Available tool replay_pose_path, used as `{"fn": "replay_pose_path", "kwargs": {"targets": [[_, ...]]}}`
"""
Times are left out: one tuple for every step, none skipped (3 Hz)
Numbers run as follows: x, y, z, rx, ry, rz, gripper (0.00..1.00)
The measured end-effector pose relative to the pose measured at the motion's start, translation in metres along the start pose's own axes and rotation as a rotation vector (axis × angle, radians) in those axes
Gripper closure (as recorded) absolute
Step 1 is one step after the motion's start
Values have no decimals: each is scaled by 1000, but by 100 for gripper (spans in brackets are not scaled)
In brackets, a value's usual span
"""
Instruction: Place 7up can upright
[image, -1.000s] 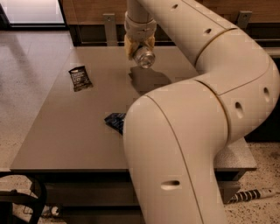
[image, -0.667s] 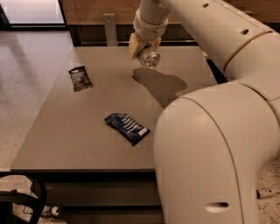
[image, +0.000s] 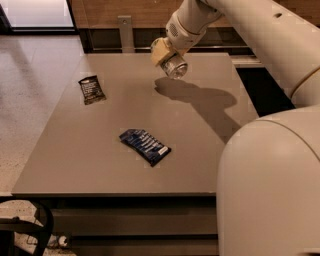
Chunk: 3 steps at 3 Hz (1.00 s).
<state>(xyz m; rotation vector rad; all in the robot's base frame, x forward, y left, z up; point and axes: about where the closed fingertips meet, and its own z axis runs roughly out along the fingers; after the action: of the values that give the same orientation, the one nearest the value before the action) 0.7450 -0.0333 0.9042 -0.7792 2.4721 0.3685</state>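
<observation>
Tool (image: 169, 59) grips 7up can (image: 176, 69) (apparently tilted) above table (image: 100, 165).

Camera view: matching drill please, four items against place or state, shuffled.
1. 7up can
2. black packet
3. blue wrapper
4. gripper

A. flat on the table, near its middle
B. at the arm's end, above the table's far side
C. held tilted in the air, off the table
D. flat on the table, far left

Pairs: 1-C, 2-D, 3-A, 4-B
</observation>
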Motion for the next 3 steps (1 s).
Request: {"fn": "replay_pose_path", "kwargs": {"targets": [[-11, -3, 1, -51, -89, -87, 100], [-23, -4, -1, -83, -169, -181, 100], [-28, -2, -3, -101, -258, -299, 100]]}}
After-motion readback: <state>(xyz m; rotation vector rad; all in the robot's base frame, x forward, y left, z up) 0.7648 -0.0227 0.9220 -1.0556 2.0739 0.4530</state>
